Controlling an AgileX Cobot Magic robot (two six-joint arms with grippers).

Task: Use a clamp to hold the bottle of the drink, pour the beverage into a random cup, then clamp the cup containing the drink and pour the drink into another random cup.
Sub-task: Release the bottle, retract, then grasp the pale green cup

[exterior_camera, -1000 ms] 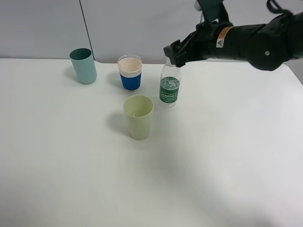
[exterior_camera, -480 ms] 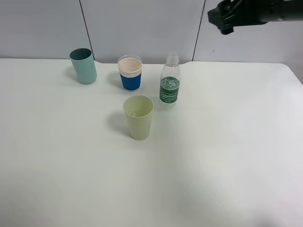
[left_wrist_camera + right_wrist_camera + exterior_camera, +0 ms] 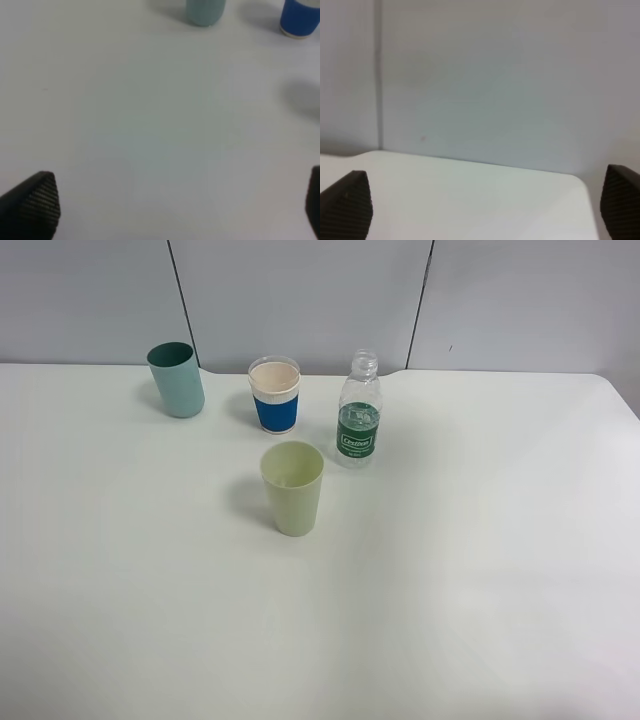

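Clear thin plastic is what you're dealing with on the bottle (image 3: 359, 415). It stands upright toward the back of the white table (image 3: 480, 570), just beside the blue-and-white cup (image 3: 275, 395). The pale green cup (image 3: 293, 488) sits a bit in front of those two, and the teal cup (image 3: 177, 380) is well off to the left.

I'd guess the bottle is light and a bit squishy. The walls will probably flex if you clamp hard, and smooth plastic like that can slip or twist once it's tipped. I can't really tell how much drink is in it from the overhead view, so the weight is a guess too.

I'd grab it around the green label (image 3: 357, 444) or just above it, roughly mid-body. There it's widest and closest to its balance point, and the neck stays free for pouring. Squeeze too hard and you could push liquid out early.

Neither arm is near it right now. The left gripper (image 3: 175, 205) hangs over bare table with its fingers spread wide and nothing between them. The right gripper (image 3: 484, 200) is also spread apart and empty, facing the back wall.
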